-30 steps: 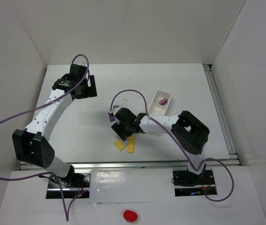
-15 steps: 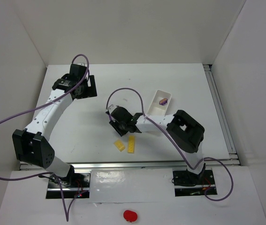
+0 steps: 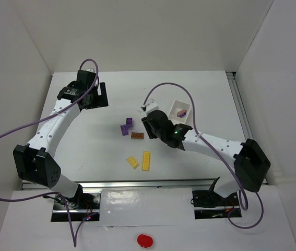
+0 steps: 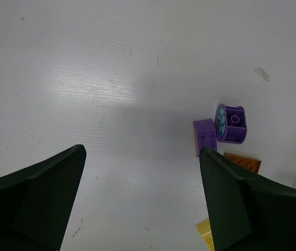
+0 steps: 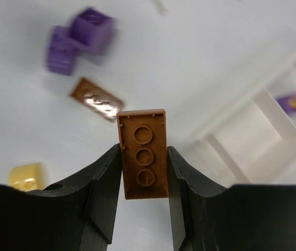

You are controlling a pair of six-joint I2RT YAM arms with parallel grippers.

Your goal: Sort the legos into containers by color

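My right gripper [image 5: 143,157] is shut on a brown-orange lego [image 5: 142,154], held off the table with its underside toward the camera. In the top view this gripper [image 3: 149,116] hangs between the loose legos and the white tray [image 3: 175,121]. Two purple legos [image 3: 126,126], another brown-orange lego [image 3: 137,136] and two yellow legos [image 3: 146,160] lie on the table. A purple lego [image 3: 180,112] rests in the tray's far compartment. My left gripper [image 3: 93,97] stands open at the far left, nothing between its fingers [image 4: 48,193]; it sees the purple legos [image 4: 234,123] to its right.
White walls enclose the table on three sides. A metal rail [image 3: 244,123] runs along the right edge. A small red blob [image 3: 144,240] lies in front of the arm bases. The tray's near compartments [image 5: 241,138] appear to the right of the held lego.
My right gripper has shut on a brown-orange lego, lifted it and swung up and right toward the tray, uncovering the purple and brown legos. The left arm has not moved.
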